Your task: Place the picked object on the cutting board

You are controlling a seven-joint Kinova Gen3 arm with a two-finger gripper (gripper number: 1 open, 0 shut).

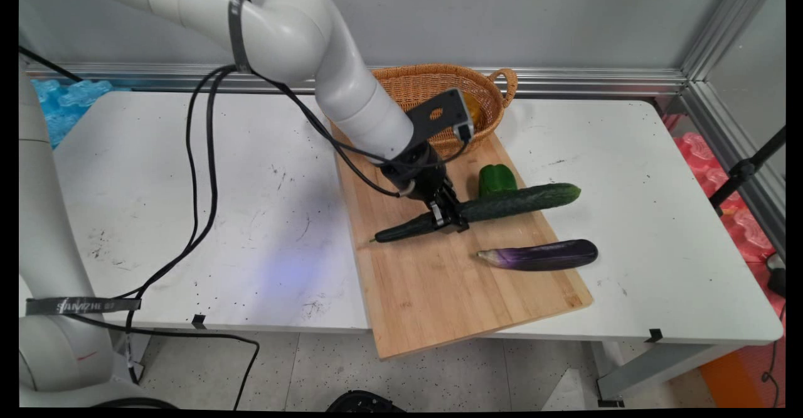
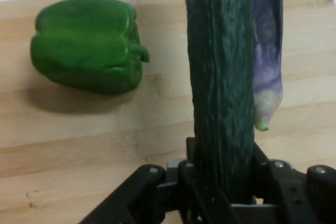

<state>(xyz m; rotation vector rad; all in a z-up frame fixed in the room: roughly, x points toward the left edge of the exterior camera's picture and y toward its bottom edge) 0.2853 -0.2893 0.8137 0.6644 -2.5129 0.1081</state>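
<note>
A long dark green cucumber (image 1: 502, 206) lies across the wooden cutting board (image 1: 439, 280), and my gripper (image 1: 446, 217) is shut on the cucumber (image 2: 220, 77) near its middle. In the hand view the cucumber runs straight up from between the fingers. A green bell pepper (image 1: 497, 178) sits just behind the cucumber, and appears as the green bell pepper (image 2: 86, 44) at upper left in the hand view. A purple eggplant (image 1: 539, 256) lies on the board in front of the cucumber; the eggplant (image 2: 268, 51) shows partly behind the cucumber in the hand view.
A wicker basket (image 1: 439, 91) stands at the board's far end, partly behind the arm. The white table (image 1: 188, 204) extends left and right of the board. Black cables (image 1: 201, 186) hang from the arm over the table's left half.
</note>
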